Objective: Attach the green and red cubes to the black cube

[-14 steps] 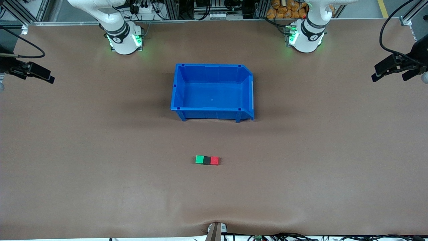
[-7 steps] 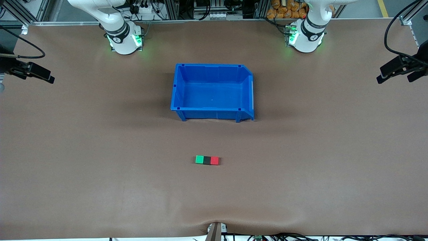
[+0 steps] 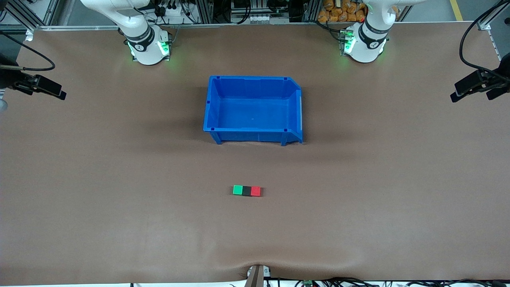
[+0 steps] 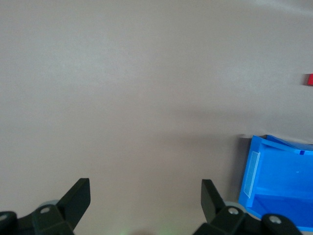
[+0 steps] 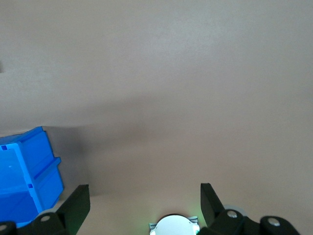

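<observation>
i'm looking down on a wide brown table cover (image 3: 119, 199), slightly rumpled along the lower edge of the frame, with cables and aluminium framing along the top. the green cube (image 3: 237, 190), black cube (image 3: 246, 190) and red cube (image 3: 255, 191) sit in a touching row just below the middle of the frame, black between the two colours, green toward the right arm's end. the blue bin (image 3: 211, 107) stands above them in the frame, well apart. the left gripper (image 3: 474, 87) hangs over the table at the right edge of the frame, fingers spread wide and holding nothing. the right gripper (image 3: 38, 87) waits at the left edge, likewise spread wide and holding nothing. both arm bases glow green.
</observation>
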`<state>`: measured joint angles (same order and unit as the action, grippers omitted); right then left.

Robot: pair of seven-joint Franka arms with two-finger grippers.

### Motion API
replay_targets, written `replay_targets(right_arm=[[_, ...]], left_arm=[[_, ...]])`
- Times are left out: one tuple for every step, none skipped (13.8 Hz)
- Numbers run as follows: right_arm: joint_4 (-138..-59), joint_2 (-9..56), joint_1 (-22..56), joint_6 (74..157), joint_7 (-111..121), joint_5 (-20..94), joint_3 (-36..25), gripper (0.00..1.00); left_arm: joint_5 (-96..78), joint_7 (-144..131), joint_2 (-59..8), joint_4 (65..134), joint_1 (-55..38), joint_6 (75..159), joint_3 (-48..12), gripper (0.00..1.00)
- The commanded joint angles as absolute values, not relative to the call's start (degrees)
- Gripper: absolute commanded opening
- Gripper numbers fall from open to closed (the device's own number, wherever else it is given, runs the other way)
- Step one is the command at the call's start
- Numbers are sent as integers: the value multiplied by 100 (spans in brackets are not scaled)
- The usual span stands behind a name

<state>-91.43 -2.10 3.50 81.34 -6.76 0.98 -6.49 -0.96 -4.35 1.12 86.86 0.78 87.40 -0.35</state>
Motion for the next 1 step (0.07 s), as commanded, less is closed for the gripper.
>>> replay_targets(right_arm=[[-9255,-246,185,8156,-545,62,-562,100]], left_arm=[[-70,-404,53,8525,79,8605,-62,100]])
